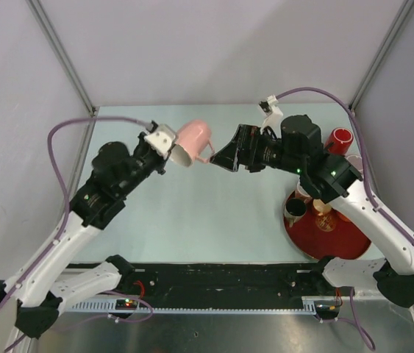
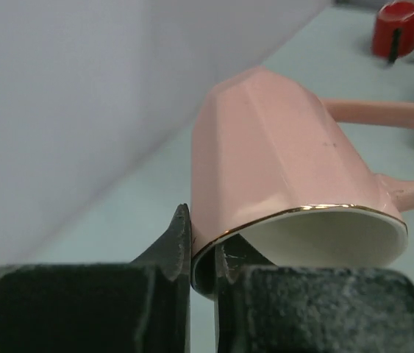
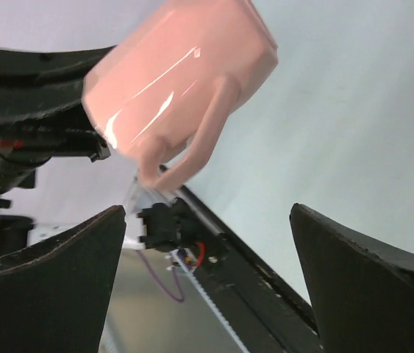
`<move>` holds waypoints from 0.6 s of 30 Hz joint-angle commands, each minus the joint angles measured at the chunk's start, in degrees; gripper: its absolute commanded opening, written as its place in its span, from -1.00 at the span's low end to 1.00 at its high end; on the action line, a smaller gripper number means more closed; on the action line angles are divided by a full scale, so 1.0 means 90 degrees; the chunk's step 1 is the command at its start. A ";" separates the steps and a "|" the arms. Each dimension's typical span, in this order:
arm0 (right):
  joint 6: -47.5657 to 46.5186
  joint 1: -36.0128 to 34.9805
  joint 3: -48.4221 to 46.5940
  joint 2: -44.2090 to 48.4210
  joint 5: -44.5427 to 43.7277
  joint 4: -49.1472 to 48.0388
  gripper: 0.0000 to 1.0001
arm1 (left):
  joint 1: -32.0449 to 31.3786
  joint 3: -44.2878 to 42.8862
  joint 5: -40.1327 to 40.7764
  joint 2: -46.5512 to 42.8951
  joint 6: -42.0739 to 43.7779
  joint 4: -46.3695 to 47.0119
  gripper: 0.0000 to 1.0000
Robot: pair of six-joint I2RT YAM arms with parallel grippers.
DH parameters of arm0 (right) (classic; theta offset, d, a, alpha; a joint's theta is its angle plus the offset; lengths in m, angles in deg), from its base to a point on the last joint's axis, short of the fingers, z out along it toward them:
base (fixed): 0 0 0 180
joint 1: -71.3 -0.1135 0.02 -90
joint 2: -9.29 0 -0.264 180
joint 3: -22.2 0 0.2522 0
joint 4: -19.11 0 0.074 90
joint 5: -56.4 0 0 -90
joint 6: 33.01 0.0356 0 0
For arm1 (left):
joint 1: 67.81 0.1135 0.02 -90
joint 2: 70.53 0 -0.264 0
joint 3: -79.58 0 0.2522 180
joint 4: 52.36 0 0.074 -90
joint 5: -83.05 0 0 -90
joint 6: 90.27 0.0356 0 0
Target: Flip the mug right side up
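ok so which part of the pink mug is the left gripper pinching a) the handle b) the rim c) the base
b, the left gripper is shut on the gold-edged rim of the pink mug, one jaw inside the mouth, one outside.

A pale green table (image 1: pixel 214 220) is enclosed by white walls (image 1: pixel 214 51), and a metal post (image 1: pixel 63 55) is set at each far corner. A red plate (image 1: pixel 328 244) is placed on the table. Beyond the plate, toward the far wall, a red cup (image 1: pixel 340 138) is stood with its opening upward. Small items (image 1: pixel 323 213) are gathered on the plate's far part; what they are cannot be told. A black strip (image 1: pixel 221 278) is laid left of the plate, along the near edge.
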 commanded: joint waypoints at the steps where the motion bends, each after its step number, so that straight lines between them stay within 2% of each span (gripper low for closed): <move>1: -0.0670 -0.0503 -0.0705 0.0170 -0.2349 0.1305 0.98 | 0.0062 -0.0648 0.1898 0.0231 -0.3464 -0.2231 -0.99; 4: -0.0847 -0.1396 -0.1190 -0.0173 -0.4118 0.1712 0.99 | 0.0346 -0.0945 0.1721 0.0514 -0.5263 -0.3325 -1.00; 6: -0.1130 -0.2009 -0.1271 -0.0485 -0.5137 0.1468 0.99 | 0.0619 -0.1022 0.1296 0.0661 -0.6057 -0.3616 -1.00; 8: -0.1413 -0.2512 -0.1396 -0.0925 -0.5758 0.1122 0.99 | 0.0844 -0.1061 0.0977 0.0784 -0.6492 -0.3693 -0.99; 12: -0.1924 -0.2968 -0.1860 -0.1694 -0.6256 0.0621 0.99 | 0.0992 -0.1077 0.0728 0.0851 -0.6834 -0.3725 -1.00; 18: -0.2165 -0.3186 -0.2842 -0.2821 -0.6553 0.1024 0.93 | 0.1070 -0.1083 0.0529 0.0841 -0.7121 -0.3743 -0.99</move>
